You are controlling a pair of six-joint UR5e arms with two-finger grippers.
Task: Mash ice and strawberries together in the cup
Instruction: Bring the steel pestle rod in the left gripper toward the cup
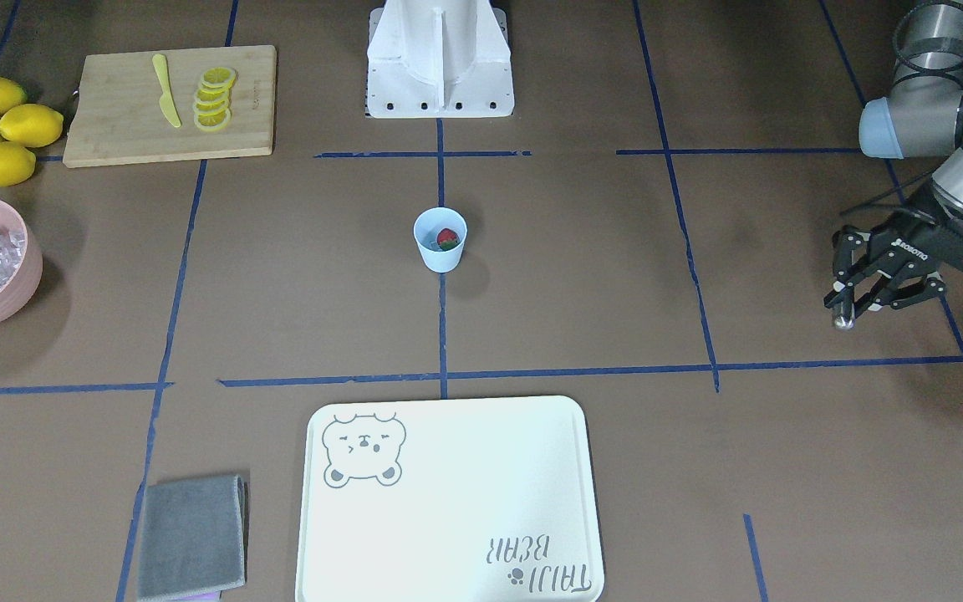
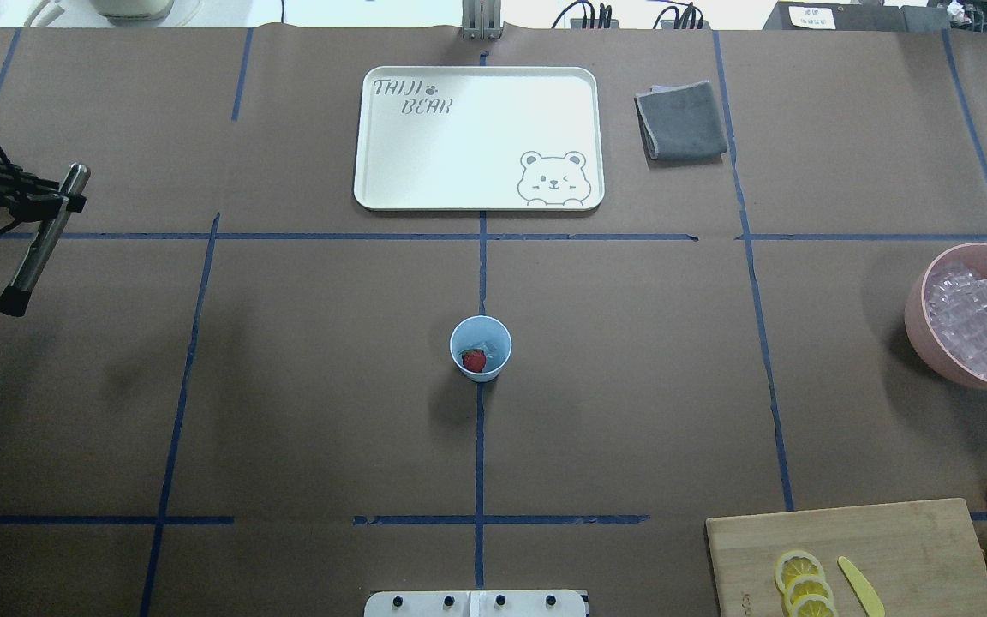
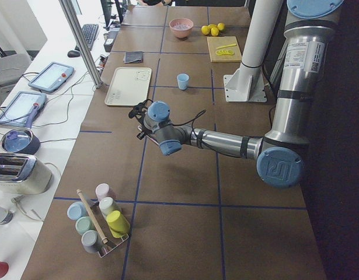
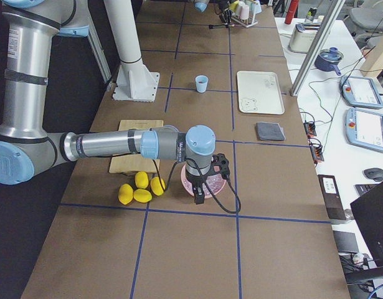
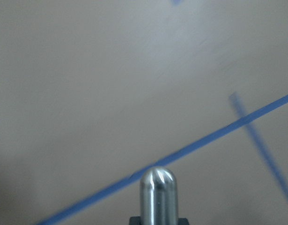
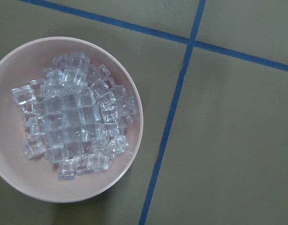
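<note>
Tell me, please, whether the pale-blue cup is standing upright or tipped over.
Upright. The pale-blue cup stands on its base with its mouth facing up, and the strawberry lies inside it.

Matt brown paper (image 2: 288,386) covers the table. The board (image 1: 122,134) is pale bare wood, the cloth (image 2: 682,120) soft grey fabric, the tray (image 2: 459,154) smooth glossy plastic. The ice (image 6: 73,122) looks glassy in a matt pink bowl (image 6: 87,187). The rod (image 5: 157,192) is polished metal.

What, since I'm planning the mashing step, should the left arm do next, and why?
Probably carry the metal rod held in the left gripper toward the cup: the strawberry lies inside it, and the rod hangs far off to the side.
</note>
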